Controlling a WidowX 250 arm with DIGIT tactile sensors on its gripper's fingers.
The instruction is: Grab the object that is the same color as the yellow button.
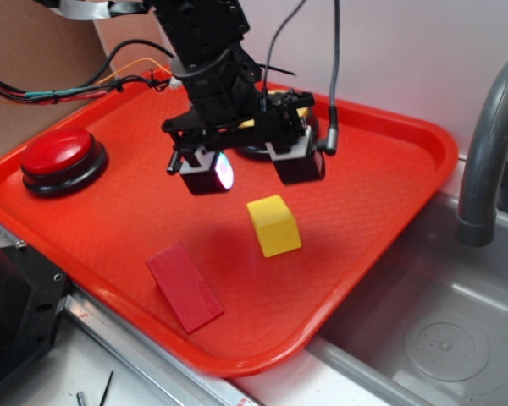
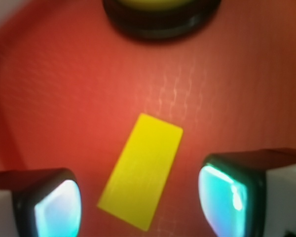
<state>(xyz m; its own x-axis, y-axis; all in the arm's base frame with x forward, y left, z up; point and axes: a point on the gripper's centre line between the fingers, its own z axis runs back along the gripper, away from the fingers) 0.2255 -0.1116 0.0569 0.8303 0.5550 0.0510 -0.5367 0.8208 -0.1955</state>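
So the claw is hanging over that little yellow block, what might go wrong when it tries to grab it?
The gripper is open above the tray, with the yellow block slightly off to one side, so a pad might land on its top. In the wrist view the block lies at an angle between the pads, so closing may twist or push it away. The yellow button sits close behind and might get bumped.

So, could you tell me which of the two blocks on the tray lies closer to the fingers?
The yellow cube, which sits just in front of the open fingers. The flat red block lies farther off, near the tray's front edge.
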